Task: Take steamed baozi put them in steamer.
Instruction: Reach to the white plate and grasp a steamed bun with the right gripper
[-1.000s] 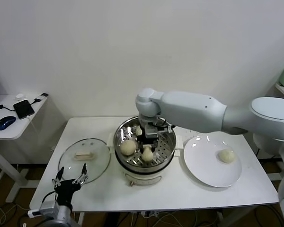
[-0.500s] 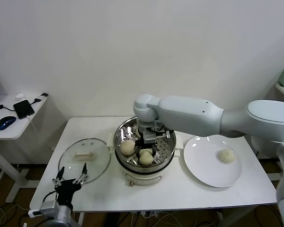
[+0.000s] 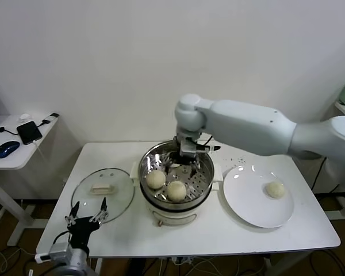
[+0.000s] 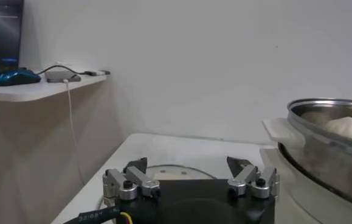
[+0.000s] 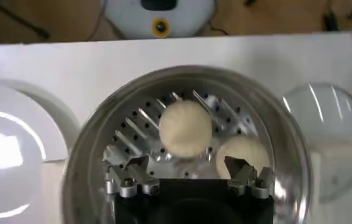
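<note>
1. The right tool hangs spread and empty over the round shiny steel steamer; a release looks complete.
2. Three smooth cream-white baozi lie on its perforated tray.
3. One bun waits on the flat white plate; fetch it next.
4. The left tool, spread, idles beside the desk.

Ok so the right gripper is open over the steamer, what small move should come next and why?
Probably lift the right gripper clear of the steamer and swing toward the plate. It holds nothing, three baozi already sit on the perforated tray, and one baozi on the plate still waits.
</note>
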You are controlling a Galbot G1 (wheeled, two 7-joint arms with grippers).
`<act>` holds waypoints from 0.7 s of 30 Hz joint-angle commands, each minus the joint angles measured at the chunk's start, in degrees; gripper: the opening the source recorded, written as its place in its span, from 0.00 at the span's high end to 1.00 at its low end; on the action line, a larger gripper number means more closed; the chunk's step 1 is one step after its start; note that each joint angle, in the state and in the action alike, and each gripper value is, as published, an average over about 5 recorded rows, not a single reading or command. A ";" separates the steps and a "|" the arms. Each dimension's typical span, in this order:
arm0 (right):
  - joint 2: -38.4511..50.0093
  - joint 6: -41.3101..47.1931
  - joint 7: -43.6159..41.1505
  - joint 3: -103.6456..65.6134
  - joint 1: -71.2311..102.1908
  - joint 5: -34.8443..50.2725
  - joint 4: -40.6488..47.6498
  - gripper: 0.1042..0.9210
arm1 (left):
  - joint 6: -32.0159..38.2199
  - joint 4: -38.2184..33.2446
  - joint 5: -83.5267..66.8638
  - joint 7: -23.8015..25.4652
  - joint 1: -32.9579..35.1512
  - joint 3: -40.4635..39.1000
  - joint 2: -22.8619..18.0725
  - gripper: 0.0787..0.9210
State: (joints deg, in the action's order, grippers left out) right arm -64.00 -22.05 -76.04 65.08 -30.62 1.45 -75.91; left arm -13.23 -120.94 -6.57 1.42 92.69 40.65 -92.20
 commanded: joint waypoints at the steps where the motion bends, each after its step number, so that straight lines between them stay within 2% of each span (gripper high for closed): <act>1: 18.37 37.78 -5.48 -11.55 0.31 8.96 -1.16 0.12 | -0.57 -0.34 -3.17 0.97 0.08 0.26 0.91 0.12; 4: 24.66 45.98 -7.61 -14.60 2.41 6.82 0.03 0.12 | -0.80 -0.24 -4.77 1.27 -0.06 0.36 1.27 0.12; 7: 30.18 47.71 -8.09 -16.17 4.98 4.04 0.71 0.12 | -1.06 -0.01 -6.11 1.43 -0.32 0.21 1.31 0.12; 13: 34.23 38.31 -7.58 -27.55 18.65 -3.67 4.09 0.12 | -1.49 0.11 -6.41 1.65 -0.14 -0.51 1.16 0.12; 17: 33.23 35.62 -7.28 -34.51 28.07 -11.16 6.80 0.12 | -2.02 -0.05 -6.71 2.09 0.40 -0.71 1.28 0.12; 21: 29.93 29.66 -6.21 -37.23 31.93 -13.83 13.16 0.12 | -2.87 -0.27 -8.86 2.29 0.83 -0.53 1.32 0.12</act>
State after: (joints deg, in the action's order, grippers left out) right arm -37.34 10.63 -82.21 40.49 -13.23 -3.42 -70.72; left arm -15.23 -121.07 -12.44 3.37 93.11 40.09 -91.47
